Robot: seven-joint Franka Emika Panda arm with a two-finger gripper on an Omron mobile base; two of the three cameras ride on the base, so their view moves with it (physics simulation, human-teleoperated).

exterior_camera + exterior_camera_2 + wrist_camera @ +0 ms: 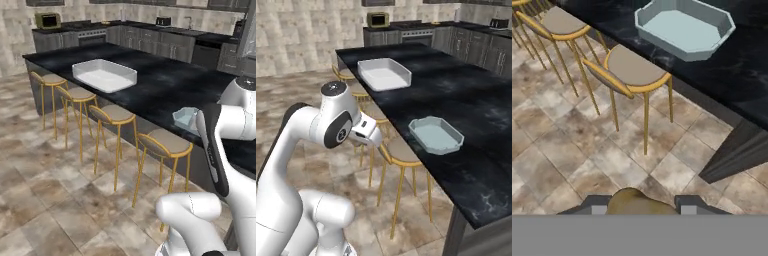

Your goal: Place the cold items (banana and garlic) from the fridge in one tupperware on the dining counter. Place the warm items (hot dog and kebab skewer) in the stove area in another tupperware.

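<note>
Black marble desk [466, 100] carries white tray [384, 74] far, pale blue tub [436, 135] near; jaws pinch yellowish-brown object [637, 202] above tiled floor [557, 150], beside stool [632, 70].

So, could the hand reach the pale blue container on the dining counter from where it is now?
Probably yes. The hand, shut on a tan item, hangs beside the dining counter above the tiled floor. The pale blue container lies open and empty near that edge with nothing in between.
</note>
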